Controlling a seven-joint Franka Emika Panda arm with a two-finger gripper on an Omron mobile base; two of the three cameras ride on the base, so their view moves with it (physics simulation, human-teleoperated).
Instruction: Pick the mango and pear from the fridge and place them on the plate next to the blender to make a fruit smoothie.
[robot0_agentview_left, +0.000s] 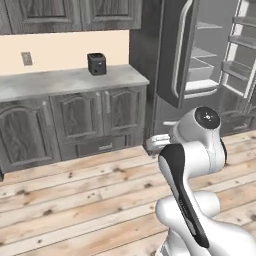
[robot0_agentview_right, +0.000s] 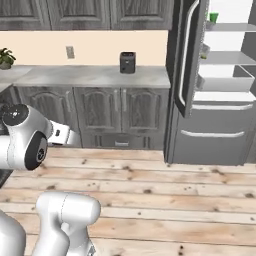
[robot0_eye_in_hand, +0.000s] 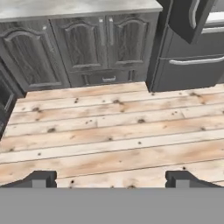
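The fridge (robot0_agentview_right: 215, 135) stands at the right with its left door (robot0_agentview_right: 187, 55) swung open, showing white glassy shelves (robot0_agentview_left: 205, 52). A small green thing (robot0_agentview_right: 213, 17) sits on the top shelf; I cannot tell what it is. I cannot make out the mango or the pear. The plate and the blender are out of view. My gripper (robot0_eye_in_hand: 113, 179) is open, its two dark fingertips (robot0_eye_in_hand: 41, 178) wide apart over bare wooden floor with nothing between them. It hangs low in front of the cabinets, well short of the fridge.
A grey counter (robot0_agentview_left: 65, 80) over dark wood cabinets (robot0_eye_in_hand: 87, 48) runs left of the fridge. A black boxy toaster (robot0_agentview_left: 96, 63) stands on it, and a potted plant (robot0_agentview_right: 5, 57) at its far left. The open fridge door juts out over the floor (robot0_eye_in_hand: 113, 127).
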